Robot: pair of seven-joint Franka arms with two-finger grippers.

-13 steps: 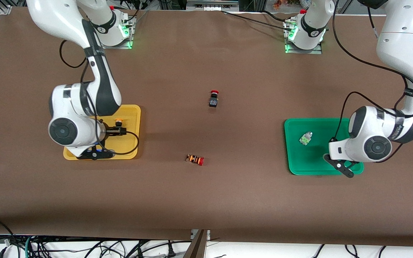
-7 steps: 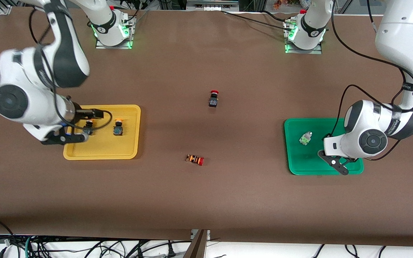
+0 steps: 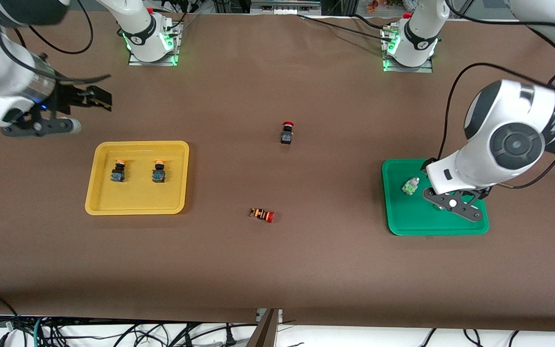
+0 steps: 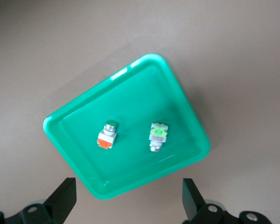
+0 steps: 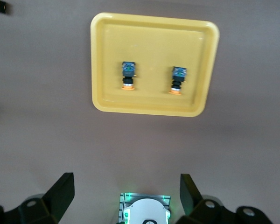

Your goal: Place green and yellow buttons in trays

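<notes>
Two yellow-capped buttons (image 3: pixel 118 171) (image 3: pixel 158 171) stand side by side in the yellow tray (image 3: pixel 135 205); they also show in the right wrist view (image 5: pixel 128 75) (image 5: pixel 178 79). The green tray (image 3: pixel 403 221) holds the pale-green-block button (image 3: pixel 410 186) (image 4: pixel 158 135) and the orange-block button (image 4: pixel 107 135), which the left arm hides in the front view. My left gripper (image 3: pixel 452 205) (image 4: pixel 129 205) is open and empty, up over the green tray. My right gripper (image 3: pixel 41 126) (image 5: pixel 125 193) is open and empty, high over bare table between the yellow tray (image 5: pixel 154 37) and the right arm's base.
A red-capped button with a black body (image 3: pixel 287 132) stands mid-table. A red-capped button with an orange-striped body (image 3: pixel 262 214) lies nearer the front camera. The arm bases (image 3: pixel 150 36) (image 3: pixel 410 43) stand along the table's robot edge.
My right gripper has risen away from the yellow tray toward its base. My left gripper has lifted higher over the green tray.
</notes>
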